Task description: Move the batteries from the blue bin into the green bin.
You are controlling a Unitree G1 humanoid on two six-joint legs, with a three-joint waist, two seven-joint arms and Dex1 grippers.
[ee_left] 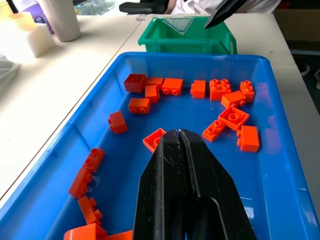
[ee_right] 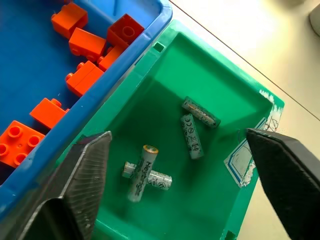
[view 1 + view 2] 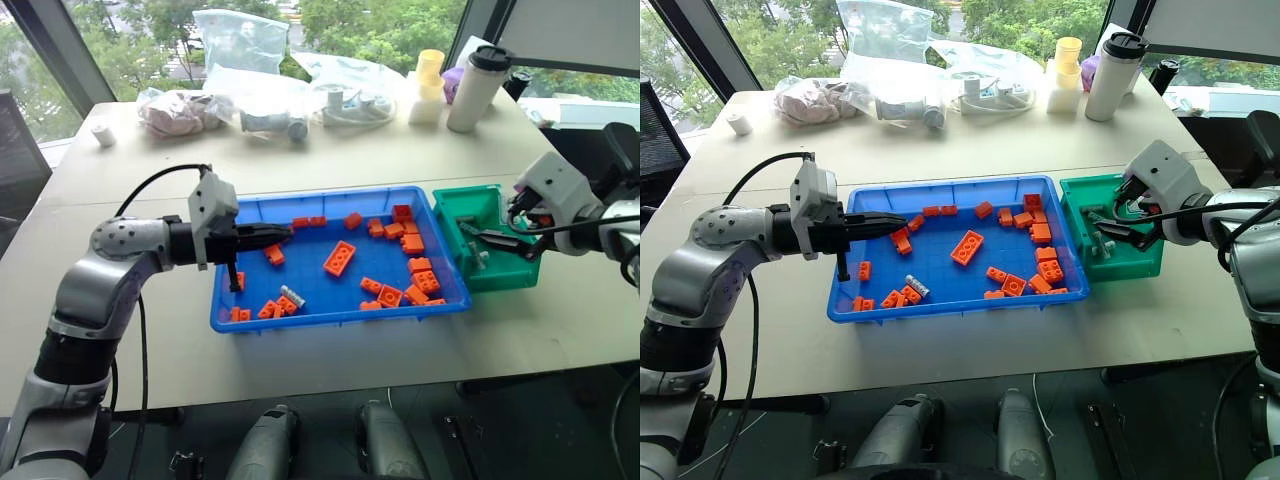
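I read the blue bin (image 3: 330, 315) and green bin (image 2: 165, 90) as smooth glossy plastic, batteries (image 2: 192, 136) shiny metal with printed wrap, orange bricks (image 3: 339, 258) glossy plastic, table (image 3: 400, 160) matt

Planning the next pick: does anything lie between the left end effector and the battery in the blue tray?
Nothing tall. One orange brick lies on the floor of the blue tray between the shut left end effector and the battery, and a cluster of bricks sits close beside the battery, which may crowd a grasp.
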